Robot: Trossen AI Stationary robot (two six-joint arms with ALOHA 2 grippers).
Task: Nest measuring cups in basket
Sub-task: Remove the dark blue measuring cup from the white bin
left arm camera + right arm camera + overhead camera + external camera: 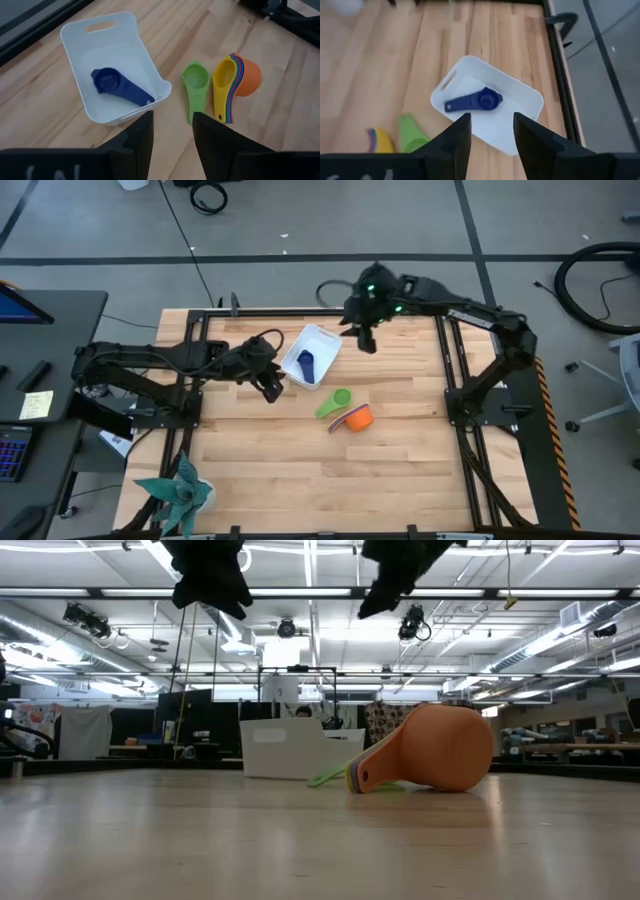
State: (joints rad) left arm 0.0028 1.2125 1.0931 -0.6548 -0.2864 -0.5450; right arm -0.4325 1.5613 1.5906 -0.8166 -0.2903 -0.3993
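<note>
Measuring cups: only the dark blue cup [307, 364] sits in the basket [322, 339]; green cup [335, 402] and orange stack [357, 418] wait at five o'clock. Left tool [271, 387] and right tool [365, 340] hover apart, empty.

one basket [75, 45], perhaps six measuring cups [222, 80]

White basket [322, 340] upper centre of the overhead frame, dark blue cup [306, 364] lying inside; green cup [334, 403] and orange-topped stack [357, 418] lie below-right.
</note>
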